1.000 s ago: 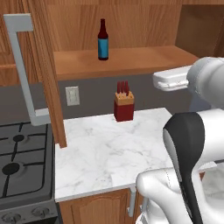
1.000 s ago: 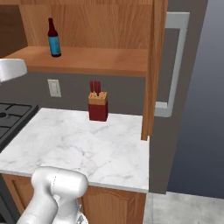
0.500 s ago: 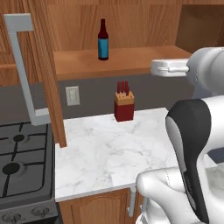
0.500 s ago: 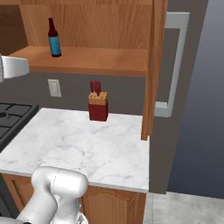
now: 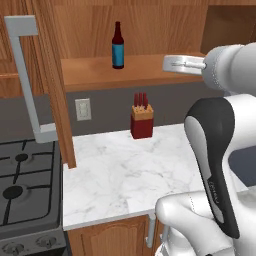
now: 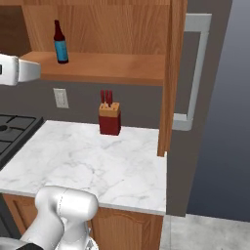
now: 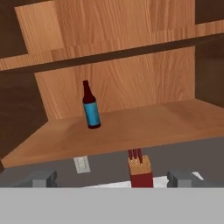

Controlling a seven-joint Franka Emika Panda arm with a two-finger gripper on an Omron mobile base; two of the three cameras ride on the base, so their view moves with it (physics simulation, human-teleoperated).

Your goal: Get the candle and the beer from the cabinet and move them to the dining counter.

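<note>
The end effector (image 7: 112,177) hangs spread wide and empty, level with the front edge of the cabinet's shelf. The small dark brown glass beer bottle with a blue label (image 7: 90,106) stands upright ahead of it, up and to the left, well apart, its long axis vertical. It rests on the wood-brown upper cabinet (image 5: 150,70), doors swung open, with free shelf to its right. Below, a red knife block (image 5: 141,119) sits at the far edge of the white marble countertop (image 5: 125,180).
</note>
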